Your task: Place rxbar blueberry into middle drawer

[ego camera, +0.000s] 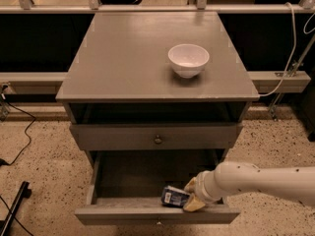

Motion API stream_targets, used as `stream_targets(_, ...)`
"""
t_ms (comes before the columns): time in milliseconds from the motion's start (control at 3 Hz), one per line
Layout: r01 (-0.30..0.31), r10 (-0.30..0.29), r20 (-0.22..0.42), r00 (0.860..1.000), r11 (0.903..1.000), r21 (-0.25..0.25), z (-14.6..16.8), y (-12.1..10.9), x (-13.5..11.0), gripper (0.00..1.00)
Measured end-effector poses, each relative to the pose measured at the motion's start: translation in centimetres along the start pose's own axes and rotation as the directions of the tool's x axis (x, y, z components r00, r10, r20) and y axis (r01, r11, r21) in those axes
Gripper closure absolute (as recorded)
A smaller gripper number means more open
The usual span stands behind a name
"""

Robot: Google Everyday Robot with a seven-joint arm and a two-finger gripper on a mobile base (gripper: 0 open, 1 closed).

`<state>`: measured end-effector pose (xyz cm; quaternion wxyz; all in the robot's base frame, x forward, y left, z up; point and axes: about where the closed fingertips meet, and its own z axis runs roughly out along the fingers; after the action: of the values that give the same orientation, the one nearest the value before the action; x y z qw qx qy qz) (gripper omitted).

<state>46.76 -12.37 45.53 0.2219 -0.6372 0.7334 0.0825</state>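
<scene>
The rxbar blueberry (pixel 174 197), a dark navy bar with a white label patch, lies low inside the open middle drawer (pixel 128 181), near its front right. My gripper (pixel 192 195) reaches into the drawer from the right on a white arm, its tan fingers (pixel 194 204) around the bar's right end. The fingers look closed on the bar. The bar sits at or just above the drawer floor, behind the front panel (pixel 156 214).
A white bowl (pixel 188 59) stands on the grey cabinet top (pixel 123 58). The upper drawer (pixel 157 137) with a round knob is closed. Cables lie on the speckled floor at left (pixel 19 146). A dark bar lies at the lower left (pixel 12 208).
</scene>
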Motion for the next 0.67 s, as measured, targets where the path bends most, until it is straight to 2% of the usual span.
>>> stream_targets(333,0.006,-0.014,0.055,0.998,0.9893,0.146,-1.7,-5.3,-0.7,1.0)
stream_targets(667,0.002,-0.027,0.11,0.994,0.9747,0.224,-4.0,-9.4,-1.6,1.0)
